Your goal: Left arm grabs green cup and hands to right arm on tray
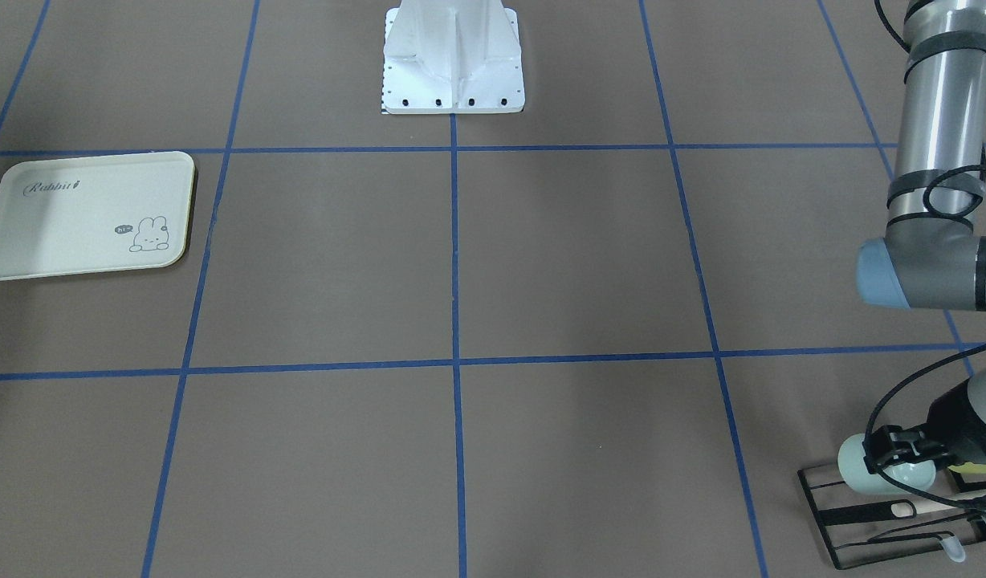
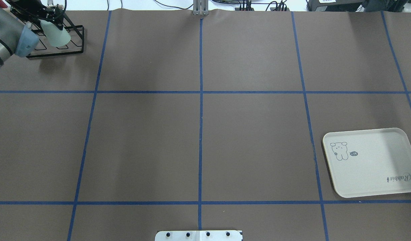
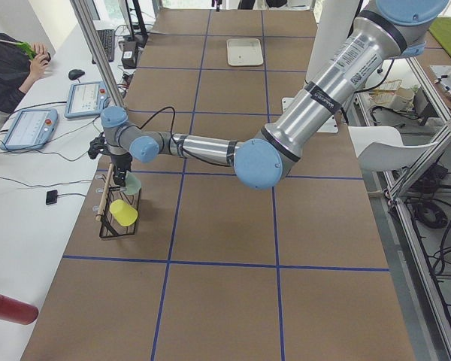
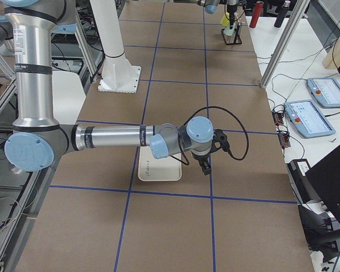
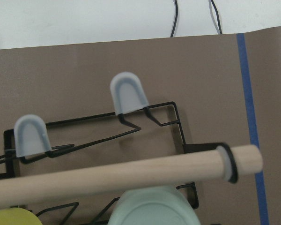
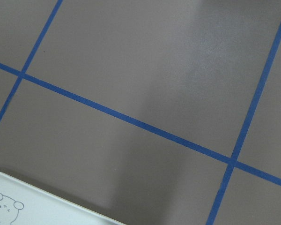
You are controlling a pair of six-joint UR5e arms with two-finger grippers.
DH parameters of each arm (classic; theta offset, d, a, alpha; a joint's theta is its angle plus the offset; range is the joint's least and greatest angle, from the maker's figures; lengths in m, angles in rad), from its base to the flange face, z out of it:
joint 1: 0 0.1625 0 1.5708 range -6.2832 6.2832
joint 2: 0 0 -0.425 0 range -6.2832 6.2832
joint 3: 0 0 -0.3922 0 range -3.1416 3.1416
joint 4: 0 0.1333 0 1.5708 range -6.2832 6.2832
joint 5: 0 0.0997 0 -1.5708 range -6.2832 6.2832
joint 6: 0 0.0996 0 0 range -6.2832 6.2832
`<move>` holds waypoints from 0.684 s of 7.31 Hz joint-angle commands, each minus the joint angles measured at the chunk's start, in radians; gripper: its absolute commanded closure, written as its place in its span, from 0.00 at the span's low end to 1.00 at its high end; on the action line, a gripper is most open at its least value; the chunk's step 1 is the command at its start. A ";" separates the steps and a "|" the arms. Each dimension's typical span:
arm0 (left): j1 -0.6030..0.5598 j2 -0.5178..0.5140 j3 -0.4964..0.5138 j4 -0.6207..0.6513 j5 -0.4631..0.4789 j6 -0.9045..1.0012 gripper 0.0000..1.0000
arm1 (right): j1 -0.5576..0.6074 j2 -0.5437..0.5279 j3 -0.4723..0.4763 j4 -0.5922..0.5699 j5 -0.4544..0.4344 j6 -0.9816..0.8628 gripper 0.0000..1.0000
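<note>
The pale mint-green cup (image 1: 856, 472) lies tilted over the black wire rack (image 1: 850, 522) at the table's far left corner; it also shows in the overhead view (image 2: 57, 35). My left gripper (image 1: 890, 459) is closing around the green cup, one finger on each side. I cannot tell whether the cup still rests on a rack peg. The left wrist view shows the cup's end (image 5: 152, 208) at its bottom edge. The cream tray (image 2: 371, 164) lies empty on the right side. My right gripper (image 4: 207, 164) hovers by the tray's (image 4: 158, 171) edge; it is open.
A yellow-green cup (image 3: 124, 213) sits on the same rack, next to the green one. A wooden dowel (image 5: 112, 176) runs along the rack, and pale capped pegs (image 5: 128, 93) stand up from it. The robot's white base plate (image 1: 453, 60) is at the table's edge.
</note>
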 commanded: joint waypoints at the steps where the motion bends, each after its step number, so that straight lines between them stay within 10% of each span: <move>1: -0.006 0.000 -0.006 0.000 0.000 0.006 0.70 | 0.000 0.000 0.000 0.000 0.000 0.000 0.01; 5: -0.040 0.002 -0.050 0.006 -0.011 0.025 0.79 | -0.001 0.000 0.000 0.000 0.000 0.000 0.01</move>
